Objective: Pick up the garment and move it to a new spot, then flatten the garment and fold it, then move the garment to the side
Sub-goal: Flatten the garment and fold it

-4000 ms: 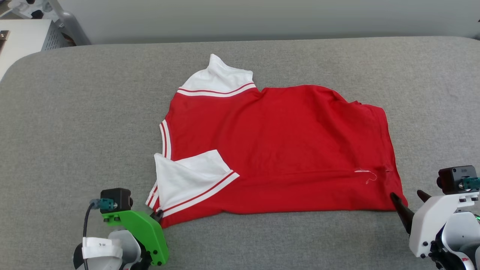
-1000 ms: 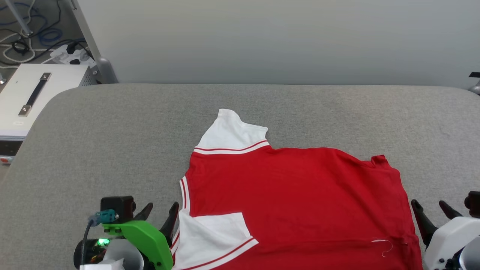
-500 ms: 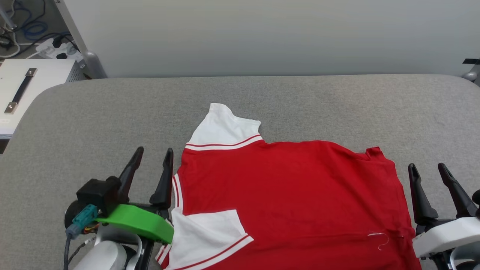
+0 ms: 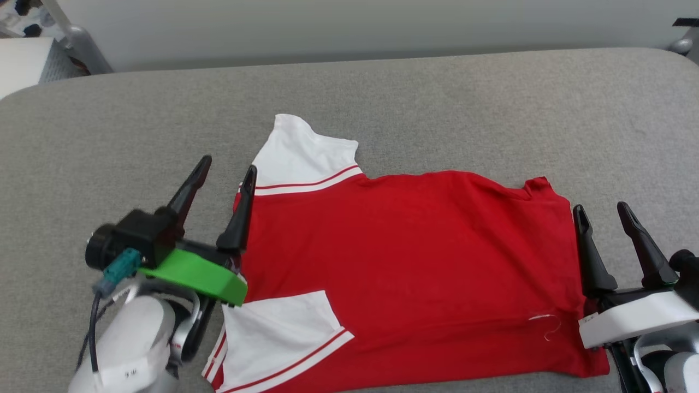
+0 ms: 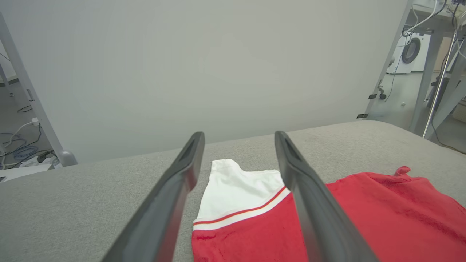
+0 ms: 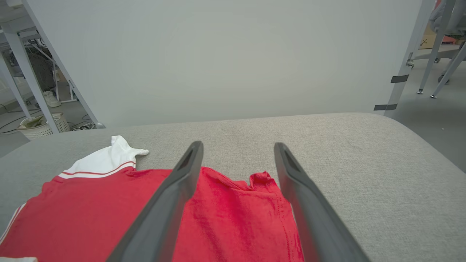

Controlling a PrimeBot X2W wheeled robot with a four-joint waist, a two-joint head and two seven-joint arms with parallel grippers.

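Observation:
The garment point(image 4: 404, 256), a red T-shirt with white sleeves and red-and-white stripe trim, lies spread on the grey padded table point(image 4: 491, 103), its back side up. One white sleeve point(image 4: 297, 150) points to the far side, the other point(image 4: 273, 338) is folded over the near left part. My left gripper point(image 4: 226, 166) hovers open at the shirt's left edge, fingers pointing away, with the far sleeve point(image 5: 240, 189) seen between them. My right gripper point(image 4: 600, 210) stands open at the shirt's right edge, over its far right corner point(image 6: 260, 180). Neither holds anything.
A pale wall point(image 4: 349, 22) runs behind the table's far edge. A white box point(image 4: 22, 60) and a metal frame leg point(image 4: 82, 43) stand off the far left corner. Bare grey table surface lies to the left, right and beyond the shirt.
Both grippers have risen and reached forward along the shirt's left and right edges. The head camera has tilted down, so the whole picture shifted. The shirt lies as before.

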